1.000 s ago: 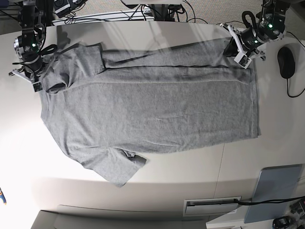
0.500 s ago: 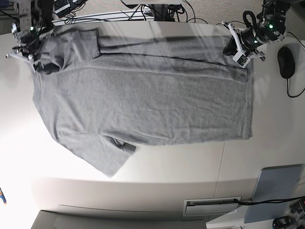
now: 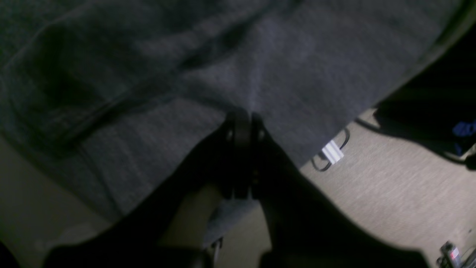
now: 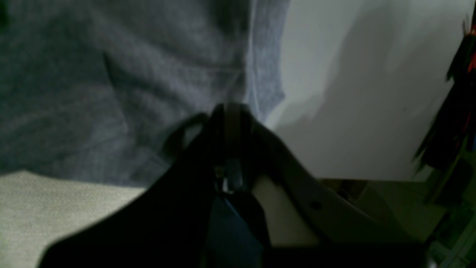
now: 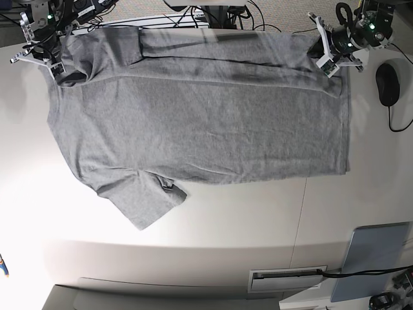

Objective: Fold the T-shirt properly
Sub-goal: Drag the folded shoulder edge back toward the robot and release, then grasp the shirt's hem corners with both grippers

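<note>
Spread flat across the white table (image 5: 213,219): grey T-shirt (image 5: 200,123), far edge clamped by left gripper (image 5: 328,63) and right gripper (image 5: 57,66); computer mouse (image 5: 387,84) and grey-blue pad (image 5: 371,261) lying apart

The T-shirt (image 5: 200,116) lies spread wide across the table (image 5: 245,219). The left gripper (image 5: 324,59) pinches its hem corner. The right gripper (image 5: 57,66) pinches the shoulder.

The left claw (image 5: 327,57) sits at the top right of the base view, and its two fingers are pressed tight together, pinching grey cloth. The right claw (image 5: 53,64) sits at the top left, squeezed tight on cloth too. Both arms reach in from the far edge, spread wide apart.
</note>
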You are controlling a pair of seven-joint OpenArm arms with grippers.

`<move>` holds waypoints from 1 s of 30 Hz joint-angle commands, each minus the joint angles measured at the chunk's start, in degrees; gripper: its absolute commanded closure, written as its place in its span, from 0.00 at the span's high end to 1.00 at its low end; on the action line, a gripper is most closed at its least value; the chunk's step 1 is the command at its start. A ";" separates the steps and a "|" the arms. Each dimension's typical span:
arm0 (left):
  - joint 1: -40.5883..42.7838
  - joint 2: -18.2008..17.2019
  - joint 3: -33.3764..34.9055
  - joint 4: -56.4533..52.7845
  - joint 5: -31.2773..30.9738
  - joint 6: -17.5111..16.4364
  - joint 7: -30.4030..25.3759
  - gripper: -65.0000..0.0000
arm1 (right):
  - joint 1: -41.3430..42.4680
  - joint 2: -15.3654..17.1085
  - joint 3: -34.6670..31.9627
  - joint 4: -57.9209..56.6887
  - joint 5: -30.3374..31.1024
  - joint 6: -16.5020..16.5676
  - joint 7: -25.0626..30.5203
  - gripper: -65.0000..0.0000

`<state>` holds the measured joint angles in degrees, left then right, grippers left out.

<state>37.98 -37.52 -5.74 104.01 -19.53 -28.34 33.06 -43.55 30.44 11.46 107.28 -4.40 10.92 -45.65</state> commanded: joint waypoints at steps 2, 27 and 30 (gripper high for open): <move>1.20 -0.74 -0.66 0.61 2.78 0.22 2.69 0.00 | -0.26 0.85 0.83 1.68 -0.37 -2.91 0.90 0.00; -38.73 6.93 -11.85 -18.95 -11.80 7.74 2.05 0.52 | 26.45 -4.15 3.30 6.23 12.96 1.95 1.70 0.39; -45.70 6.86 -11.58 -28.48 -11.74 7.93 3.02 0.52 | 29.18 -5.20 -0.61 3.48 12.68 1.18 1.68 0.39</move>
<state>-6.98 -29.34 -16.99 74.63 -30.72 -20.40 36.82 -14.85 24.43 10.44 110.04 8.54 12.49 -44.93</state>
